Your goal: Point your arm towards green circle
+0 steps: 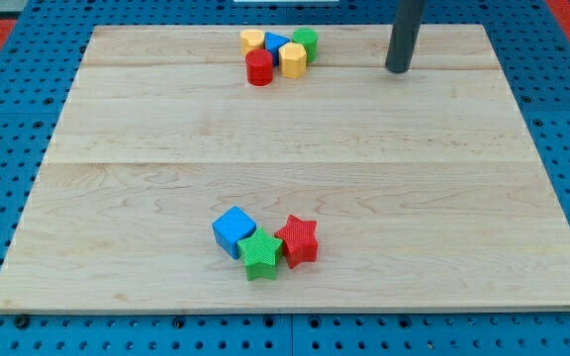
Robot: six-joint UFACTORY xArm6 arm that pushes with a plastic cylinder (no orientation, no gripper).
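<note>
The green circle block (306,42) sits at the view's top, at the right end of a tight cluster with a yellow block (252,41), a blue block (276,44), a yellow hexagon block (293,59) and a red cylinder block (259,68). My tip (398,70) is moving just over the board to the right of this cluster, about a hand's width from the green circle, touching no block.
Near the view's bottom centre lie a blue cube (234,231), a green star (260,254) and a red star (298,240), touching each other. The wooden board (117,198) lies on a blue pegboard surface (8,119).
</note>
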